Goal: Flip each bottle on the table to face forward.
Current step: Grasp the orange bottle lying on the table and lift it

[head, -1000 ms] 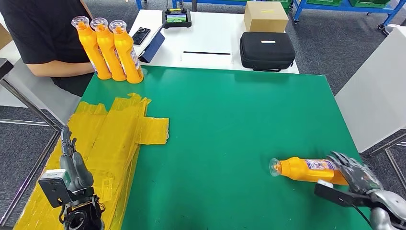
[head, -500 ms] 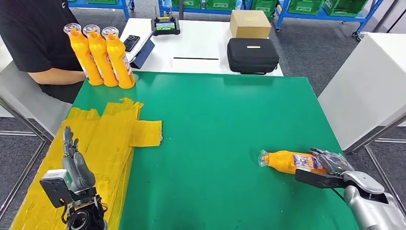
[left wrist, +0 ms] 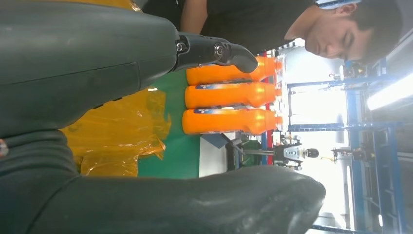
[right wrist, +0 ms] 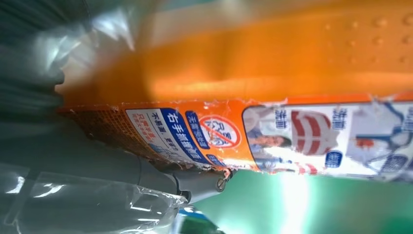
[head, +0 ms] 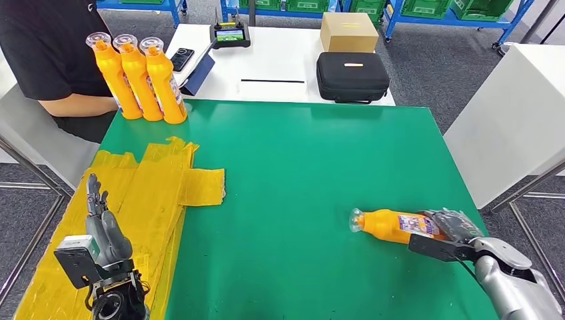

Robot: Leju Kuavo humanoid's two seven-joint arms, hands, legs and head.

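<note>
An orange bottle lies on its side on the green table at the front right, with its clear cap pointing left. My right hand grips its base end, fingers over the top and thumb along the near side. Up close, the right wrist view has the bottle and its printed label against my thumb. Three more orange bottles stand upright in a row at the far left corner, also visible as bottles in the left wrist view. My left hand is open, fingers straight, above the yellow plastic.
Crumpled yellow plastic sheets cover the table's left side. A person in a black shirt sits by the far left corner. Behind stands a white table with a black case, a cardboard box and a controller.
The camera shifted after the earliest frame. The lying bottle has since moved slightly left with my right hand. My left hand has barely moved.
</note>
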